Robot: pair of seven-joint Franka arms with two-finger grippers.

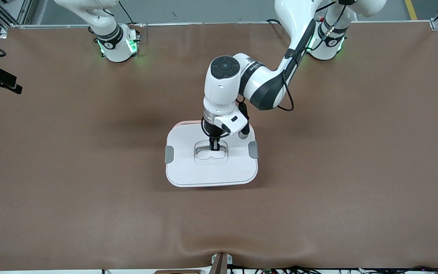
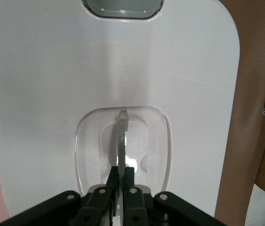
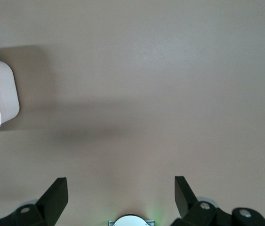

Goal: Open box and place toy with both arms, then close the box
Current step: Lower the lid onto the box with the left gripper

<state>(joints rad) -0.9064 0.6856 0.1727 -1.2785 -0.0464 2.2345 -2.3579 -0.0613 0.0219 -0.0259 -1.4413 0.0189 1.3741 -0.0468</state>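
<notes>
- Left hand (image 1: 214, 147) is down in the lid's recessed centre, fingers (image 2: 123, 181) pinched tight on the thin upright handle (image 2: 121, 136).
- Directly beneath that hand sits the box (image 1: 211, 179), mid-desk, white lid (image 2: 43, 94) held just above it, with grey clips (image 1: 169, 154) out to either side of the grip.
- The lid looks stiff, light and smooth, likely slippery, and the slim handle is the one sensible hold; a straight pull seems wise.
- Right hand (image 3: 122, 197) waits over bare desk (image 1: 51, 171), jaws spread wide, the pink tub wall (image 3: 3, 94) off to one side of it.
- The toy is nowhere in view.
</notes>
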